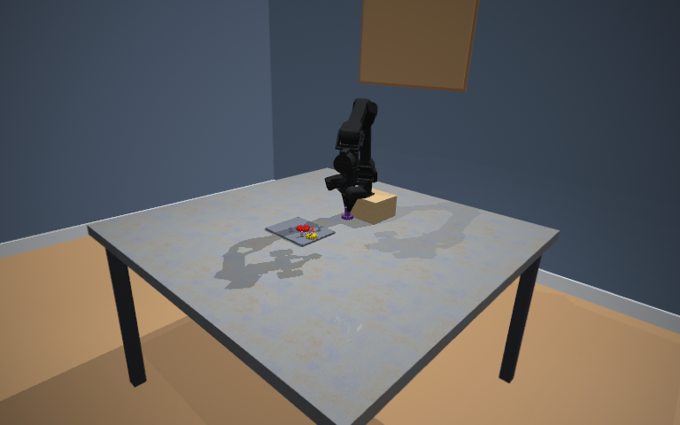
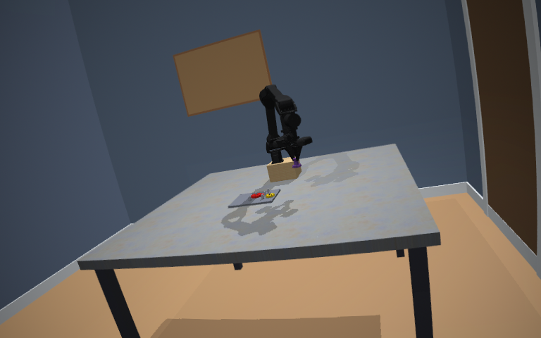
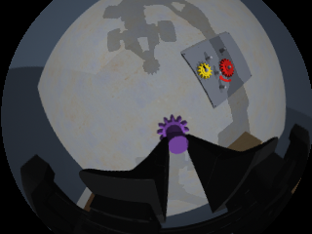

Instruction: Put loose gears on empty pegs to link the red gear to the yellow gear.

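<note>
Carrying purple gear [image 1: 346, 216] [image 2: 296, 164] [image 3: 173, 128], pinched by its stem in my pincer [image 1: 346, 208] [image 2: 295, 158] [image 3: 175, 139], off the board's [image 1: 275, 229] [image 2: 236, 203] [image 3: 236, 90] edge | Done: red gear [image 1: 302, 227] [image 2: 256, 195] [image 3: 226, 67], yellow gear [image 1: 311, 235] [image 2: 270, 195] [image 3: 205, 70] on pegs | Left: seating, linking, withdrawal.

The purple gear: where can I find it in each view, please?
Top: just right of centre, under the gripper.
Exterior: right of centre, by the wooden block's right end.
Wrist: near the centre, between the fingers.
Shared landmark: the grey board.
</note>
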Motion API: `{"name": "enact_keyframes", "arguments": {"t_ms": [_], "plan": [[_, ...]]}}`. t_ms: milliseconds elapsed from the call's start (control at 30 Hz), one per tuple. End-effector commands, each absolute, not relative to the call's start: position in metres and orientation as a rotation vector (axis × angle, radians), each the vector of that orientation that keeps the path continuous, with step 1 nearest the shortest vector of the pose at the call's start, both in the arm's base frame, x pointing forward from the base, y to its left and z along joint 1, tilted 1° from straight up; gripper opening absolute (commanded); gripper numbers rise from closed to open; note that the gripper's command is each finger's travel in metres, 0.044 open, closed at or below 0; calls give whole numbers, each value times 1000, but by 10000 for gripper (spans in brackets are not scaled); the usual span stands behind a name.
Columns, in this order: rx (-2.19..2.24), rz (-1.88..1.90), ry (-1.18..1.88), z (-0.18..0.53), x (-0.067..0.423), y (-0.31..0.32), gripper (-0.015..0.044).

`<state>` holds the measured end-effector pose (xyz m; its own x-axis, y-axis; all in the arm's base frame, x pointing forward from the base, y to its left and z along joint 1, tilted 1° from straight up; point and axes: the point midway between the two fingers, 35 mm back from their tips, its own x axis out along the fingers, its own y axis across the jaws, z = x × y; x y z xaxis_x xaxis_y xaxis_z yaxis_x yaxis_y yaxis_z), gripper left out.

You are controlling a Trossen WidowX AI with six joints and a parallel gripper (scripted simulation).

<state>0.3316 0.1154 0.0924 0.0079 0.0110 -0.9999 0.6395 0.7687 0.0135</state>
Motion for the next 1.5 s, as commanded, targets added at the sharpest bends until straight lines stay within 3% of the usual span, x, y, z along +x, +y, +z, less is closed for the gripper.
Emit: {"name": "enact_keyframes", "arguments": {"t_ms": [0, 1467], "plan": [[552, -526, 1491, 110, 330, 114, 0], [544, -533, 1486, 71, 334, 20, 0]]}}
